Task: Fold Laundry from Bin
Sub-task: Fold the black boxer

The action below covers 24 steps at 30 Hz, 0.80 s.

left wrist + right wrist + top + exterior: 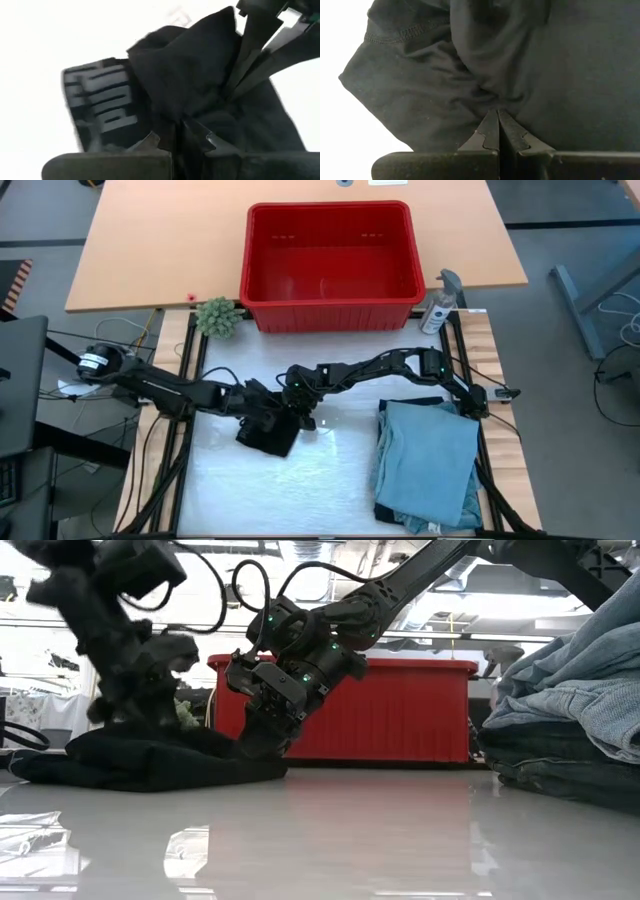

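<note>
pinching small black garment [268, 435] with both grippers' jaws, red bin [330, 300] behind

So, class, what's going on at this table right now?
Both arms are working on a small black garment lying on the white table. The left gripper and the right gripper are each pinched shut on its fabric. The red bin looks empty, and a pile of light blue garments sits to the right.

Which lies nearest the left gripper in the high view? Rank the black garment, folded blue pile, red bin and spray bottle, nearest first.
From the left gripper:
1. black garment, pinched in it, table's middle.
2. red bin, at the far side.
3. folded blue pile, to the right.
4. spray bottle, far right, beside the bin.
</note>
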Each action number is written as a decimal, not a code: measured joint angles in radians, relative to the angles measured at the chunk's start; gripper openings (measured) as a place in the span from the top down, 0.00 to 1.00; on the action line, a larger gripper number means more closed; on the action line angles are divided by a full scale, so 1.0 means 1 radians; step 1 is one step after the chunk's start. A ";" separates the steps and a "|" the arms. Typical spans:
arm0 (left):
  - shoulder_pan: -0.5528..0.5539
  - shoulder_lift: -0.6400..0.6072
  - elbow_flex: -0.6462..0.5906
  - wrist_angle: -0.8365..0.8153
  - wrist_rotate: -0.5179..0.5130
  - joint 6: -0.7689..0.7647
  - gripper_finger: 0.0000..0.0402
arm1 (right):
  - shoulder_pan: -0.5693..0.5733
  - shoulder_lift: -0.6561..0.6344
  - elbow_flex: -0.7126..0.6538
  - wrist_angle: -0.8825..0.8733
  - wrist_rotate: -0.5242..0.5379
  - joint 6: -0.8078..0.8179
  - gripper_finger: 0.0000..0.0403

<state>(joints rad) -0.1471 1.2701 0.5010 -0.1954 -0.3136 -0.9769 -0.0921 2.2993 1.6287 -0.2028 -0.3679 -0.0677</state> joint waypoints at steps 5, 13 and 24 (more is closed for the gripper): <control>-0.011 -0.027 0.128 -0.267 -0.059 0.042 1.00 | 0.000 0.000 0.000 -0.001 0.000 0.000 0.96; -0.055 -0.098 0.166 -0.444 -0.115 0.034 1.00 | -0.002 0.000 0.000 -0.001 0.000 -0.001 0.96; -0.113 -0.133 0.165 -0.534 -0.105 0.078 0.98 | -0.002 0.000 0.000 0.004 0.001 -0.004 0.93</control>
<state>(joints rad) -0.2602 1.1371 0.6662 -0.7295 -0.4188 -0.8993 -0.0944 2.2990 1.6291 -0.1989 -0.3672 -0.0715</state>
